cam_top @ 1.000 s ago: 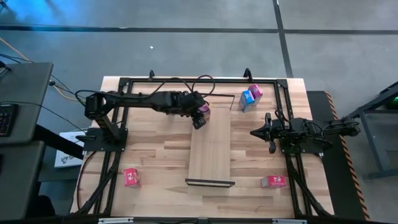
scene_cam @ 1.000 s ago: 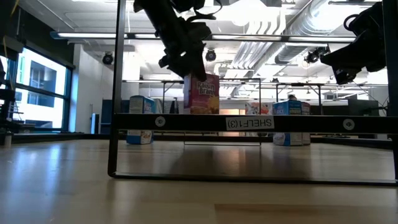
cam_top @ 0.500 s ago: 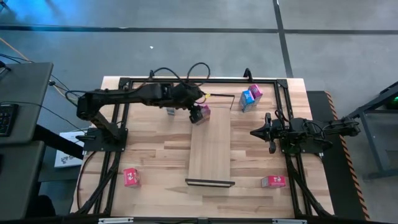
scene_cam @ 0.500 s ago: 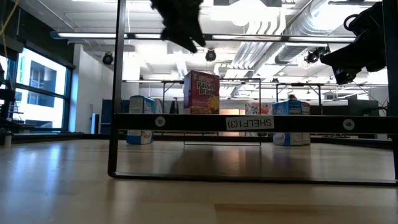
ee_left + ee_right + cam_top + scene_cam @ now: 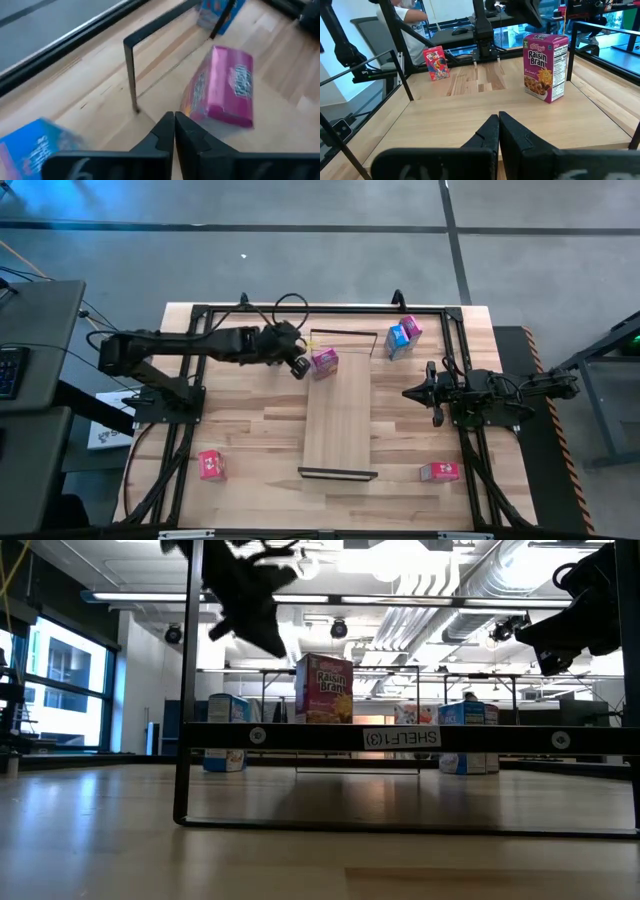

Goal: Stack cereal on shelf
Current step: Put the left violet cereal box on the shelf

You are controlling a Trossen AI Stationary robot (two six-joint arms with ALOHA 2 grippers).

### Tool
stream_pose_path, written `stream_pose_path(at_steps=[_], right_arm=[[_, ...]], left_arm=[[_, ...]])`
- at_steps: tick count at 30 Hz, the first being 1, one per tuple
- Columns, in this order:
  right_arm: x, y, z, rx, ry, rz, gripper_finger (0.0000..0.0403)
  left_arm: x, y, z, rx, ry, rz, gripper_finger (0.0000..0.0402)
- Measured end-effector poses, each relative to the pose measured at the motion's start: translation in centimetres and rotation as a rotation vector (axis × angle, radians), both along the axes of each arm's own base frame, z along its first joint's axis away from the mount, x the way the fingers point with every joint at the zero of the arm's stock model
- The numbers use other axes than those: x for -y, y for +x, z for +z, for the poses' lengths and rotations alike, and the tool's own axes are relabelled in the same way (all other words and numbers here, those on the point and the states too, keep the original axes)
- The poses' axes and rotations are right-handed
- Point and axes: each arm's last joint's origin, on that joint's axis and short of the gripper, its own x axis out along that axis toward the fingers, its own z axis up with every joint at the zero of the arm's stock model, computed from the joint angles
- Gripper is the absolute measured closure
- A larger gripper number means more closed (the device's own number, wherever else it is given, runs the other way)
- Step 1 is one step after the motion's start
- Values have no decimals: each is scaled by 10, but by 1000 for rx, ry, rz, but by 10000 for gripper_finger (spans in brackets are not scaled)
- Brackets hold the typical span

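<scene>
The shelf (image 5: 340,412) lies down the middle of the desk (image 5: 250,420), a long light board with a black wire frame at each short end. One pink box (image 5: 324,361) stands upright on the shelf's far end, just inside the far wire frame (image 5: 342,333); in the low view it rises above the near frame's bar, its front facing the camera (image 5: 323,689).

The left tool (image 5: 298,367) hangs just left of that pink box, close but apart from it, carrying nothing. In the left wrist view its two dark fingers (image 5: 161,134) meet at the tips, so its gap is narrow to nil, with the pink box (image 5: 224,87) lying beyond them. A blue box (image 5: 37,141) also shows in that view, near the fingers.

The right tool (image 5: 412,393) waits over the desk to the right of the shelf, well apart from the boxes. Its fingers (image 5: 490,131) also sit pressed together and empty, and they point across the shelf toward the pink box (image 5: 545,66).

A second pink box (image 5: 411,329) and a blue box (image 5: 397,340) stand touching at the desk's far right corner. One red box (image 5: 210,464) sits near the front left of the desk, and another red box (image 5: 439,471) sits near the front right, both off the shelf.
</scene>
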Motion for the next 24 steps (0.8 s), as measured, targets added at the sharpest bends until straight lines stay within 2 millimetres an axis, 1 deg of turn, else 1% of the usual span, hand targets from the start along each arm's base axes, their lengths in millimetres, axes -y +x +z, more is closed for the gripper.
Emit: stream_pose_path(at_steps=[4,7,11,14,24], right_arm=[[0,0,0,0,0,0,402],[0,0,0,0,0,0,402],[0,0,0,0,0,0,402],[0,0,0,0,0,0,402],[0,0,0,0,0,0,402]], left_arm=[[-11,5,-16,56,-40,2,401],[-17,6,-29,-4,-66,20,401],[-22,9,-34,-2,-86,17,401],[-20,10,-38,-15,-134,2,401],[0,18,-36,50,-168,0,401]])
